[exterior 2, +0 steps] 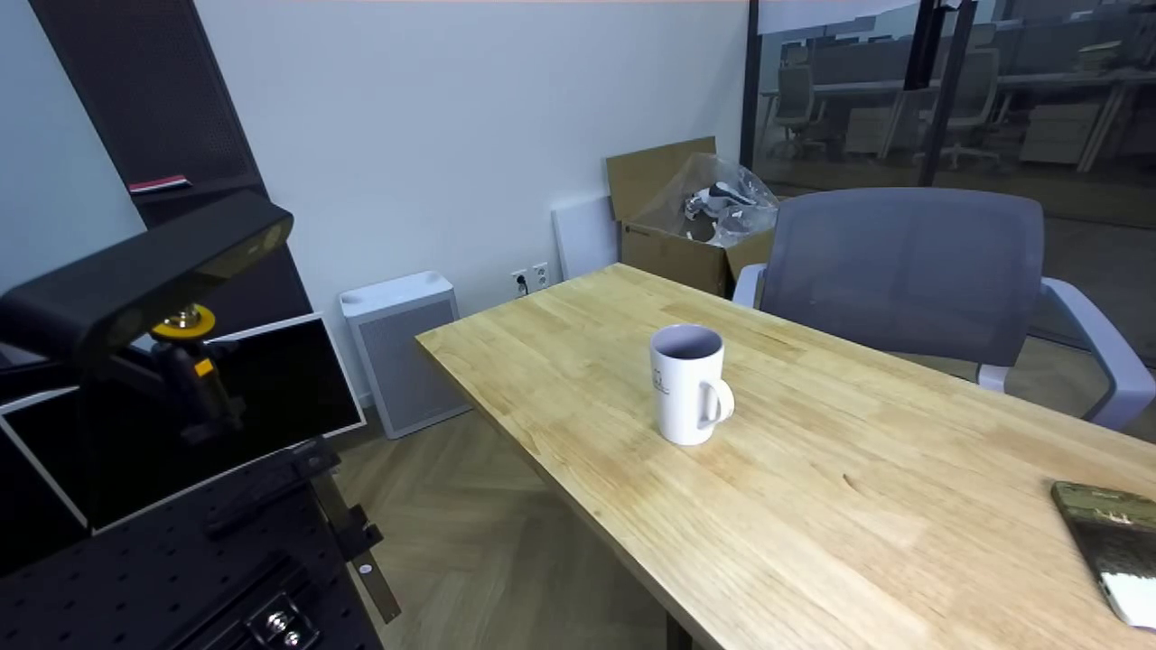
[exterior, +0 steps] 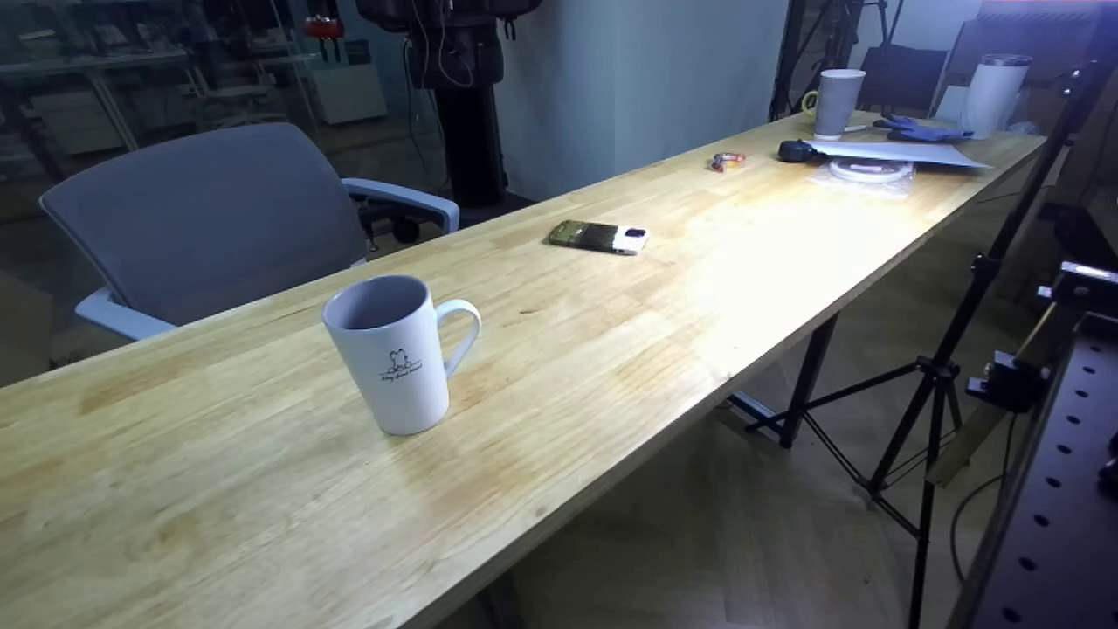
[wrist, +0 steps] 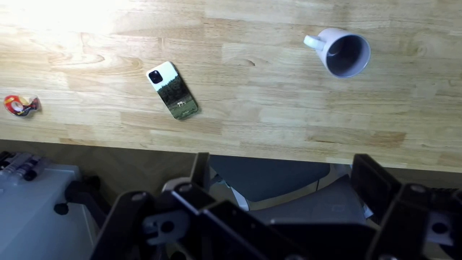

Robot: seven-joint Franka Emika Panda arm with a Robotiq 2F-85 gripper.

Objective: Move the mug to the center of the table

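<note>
The white mug point(exterior: 393, 393) stands upright on the light wood table point(exterior: 576, 367). A small dark logo shows on its side. It also shows in an exterior view point(exterior 2: 677, 397), closer to the table's near-wall end, with its handle toward the phone. In the wrist view the mug point(wrist: 343, 54) is at the upper right, its dark inside visible and its handle pointing left. My gripper point(wrist: 282, 159) is open and empty, its fingers wide apart at the bottom of the wrist view. It is beyond the table's chair-side edge in that view, apart from the mug. I do not see it in either exterior view.
A phone point(exterior: 598, 237) lies flat on the table, also in the wrist view point(wrist: 172, 90). A small tape roll point(exterior: 727, 162) lies farther along. Far clutter includes a cup point(exterior: 838, 103), tumbler point(exterior: 996, 96) and papers point(exterior: 900, 154). A grey chair point(exterior 2: 903, 271) stands against the table's long edge.
</note>
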